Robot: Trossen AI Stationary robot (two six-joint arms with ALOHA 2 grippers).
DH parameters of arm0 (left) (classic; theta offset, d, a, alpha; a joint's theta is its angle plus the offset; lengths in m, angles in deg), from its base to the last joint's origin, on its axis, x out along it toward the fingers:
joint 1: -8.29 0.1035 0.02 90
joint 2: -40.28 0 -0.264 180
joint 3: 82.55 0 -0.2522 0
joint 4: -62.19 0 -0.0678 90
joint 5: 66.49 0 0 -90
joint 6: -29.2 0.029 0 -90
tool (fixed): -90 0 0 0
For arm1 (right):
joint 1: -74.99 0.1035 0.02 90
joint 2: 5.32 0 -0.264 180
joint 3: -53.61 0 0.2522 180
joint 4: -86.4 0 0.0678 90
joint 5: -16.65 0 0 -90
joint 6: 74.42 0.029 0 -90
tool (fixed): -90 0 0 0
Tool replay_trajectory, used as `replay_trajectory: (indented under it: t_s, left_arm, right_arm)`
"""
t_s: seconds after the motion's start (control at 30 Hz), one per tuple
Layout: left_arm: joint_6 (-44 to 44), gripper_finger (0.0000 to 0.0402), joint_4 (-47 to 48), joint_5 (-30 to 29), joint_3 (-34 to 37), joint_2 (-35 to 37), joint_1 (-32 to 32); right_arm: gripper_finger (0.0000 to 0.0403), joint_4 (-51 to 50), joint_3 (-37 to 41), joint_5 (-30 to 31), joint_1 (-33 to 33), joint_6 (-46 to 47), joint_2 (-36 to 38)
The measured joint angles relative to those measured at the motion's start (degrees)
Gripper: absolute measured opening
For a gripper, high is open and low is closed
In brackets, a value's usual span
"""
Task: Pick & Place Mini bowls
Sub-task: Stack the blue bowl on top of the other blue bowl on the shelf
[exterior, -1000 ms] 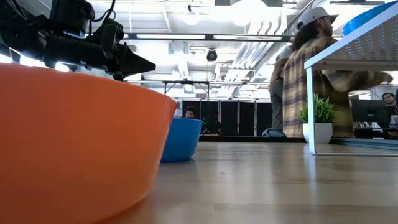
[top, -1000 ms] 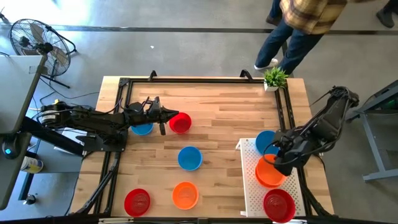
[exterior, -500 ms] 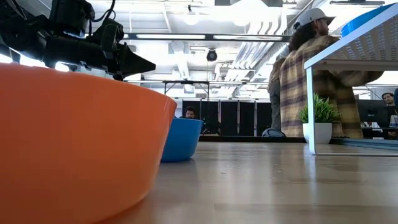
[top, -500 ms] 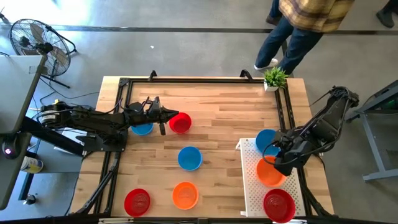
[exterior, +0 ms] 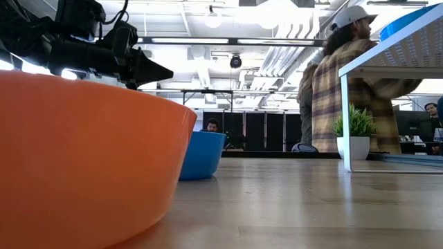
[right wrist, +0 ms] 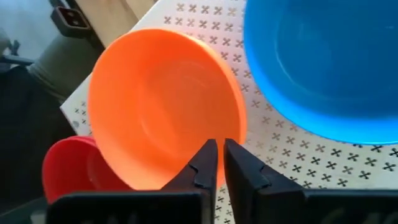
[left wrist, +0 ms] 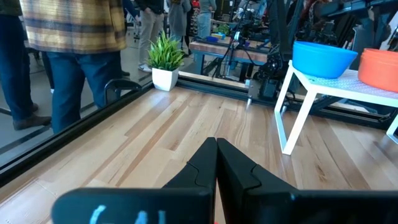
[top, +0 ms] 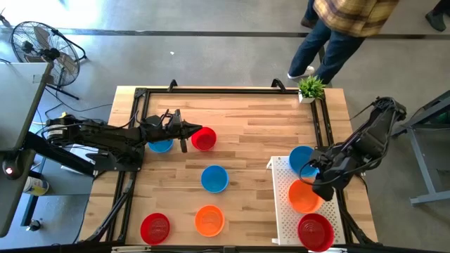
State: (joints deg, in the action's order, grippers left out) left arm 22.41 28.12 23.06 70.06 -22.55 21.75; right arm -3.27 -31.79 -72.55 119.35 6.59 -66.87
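Observation:
Several glossy mini bowls show in the high view. On the table stand a red bowl (top: 204, 139), a blue bowl (top: 160, 146) under my left arm, a blue bowl (top: 214, 178), an orange bowl (top: 209, 220) and a red bowl (top: 155, 228). Blue (top: 301, 159), orange (top: 303, 197) and red (top: 315, 232) bowls sit on the white tray (top: 281, 211). My left gripper (top: 191, 133) (left wrist: 216, 148) is shut, raised beside the far red bowl's left rim. My right gripper (top: 316, 187) (right wrist: 219, 149) is shut over the tray's orange bowl (right wrist: 155, 112). My right gripper is empty above the orange bowl, near its rim (right wrist: 235, 134) on the side toward the blue bowl (right wrist: 323, 62). Both fingers are over the inside of the bowl. The fingers come slanting down from above. The bowl sits on the tray, and its other edge overlaps the red bowl (right wrist: 68, 168).
A dark frame runs around the wooden table (top: 253, 123). A small potted plant (top: 310, 88) stands at the far right corner. The tray stands on legs (left wrist: 283, 118) above the table top. A person in a plaid shirt (top: 337, 28) stands beyond the far edge.
My right gripper has drifted a little toward the table's near right corner, uncovering more of the tray's blue bowl. The person behind the table has shifted.

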Motion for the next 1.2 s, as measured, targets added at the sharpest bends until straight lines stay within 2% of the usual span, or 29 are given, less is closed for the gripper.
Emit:
replay_trajectory:
  t_s: [0.13,0.27,0.4,0.53,0.63,0.73,0.8,0.9,1.0,1.2]
  left_arm:
    - [0.00,0.0000,0.00,0.00,0.00,0.00,0.02]
    - [0.00,0.0000,0.00,0.02,0.00,0.00,-0.01]
    - [0.02,0.0000,0.35,0.01,0.00,-0.02,-0.01]
    - [0.02,0.0000,0.46,0.02,0.00,-0.04,0.00]
    - [0.01,0.0000,0.46,0.01,0.00,-0.04,0.00]
    - [0.00,0.0000,0.51,0.00,0.00,-0.04,-0.01]
    - [0.02,0.0000,0.91,0.00,0.00,-0.04,0.01]
    - [0.02,0.0000,1.40,-0.10,0.00,-0.04,-0.01]
    - [0.02,0.0000,1.53,-0.13,0.00,-0.04,0.01]
    - [0.03,0.0000,-0.27,-0.02,0.00,-0.04,0.01]
  right_arm:
    - [0.0002,1.77,0.00,0.08,-0.12,0.01,1.01]
    - [0.0004,4.47,0.00,3.64,-0.78,-2.76,2.03]
    - [0.0001,8.85,0.00,8.42,-3.12,-11.48,2.44]
    - [0.0001,17.14,1.53,10.45,-8.40,-25.14,2.42]
    - [0.0000,27.86,5.26,7.33,-13.97,-38.14,2.42]
    - [0.0000,41.12,11.29,0.55,-20.59,-48.04,2.36]
    - [0.0000,51.28,16.29,-4.55,-25.49,-52.05,1.98]
    - [0.0000,62.49,22.22,-11.56,-32.65,-53.03,-0.02]
    - [0.0000,68.19,23.73,-16.21,-37.47,-54.29,-3.41]
    - [0.0001,67.87,18.95,-16.17,-41.99,-59.63,-11.16]
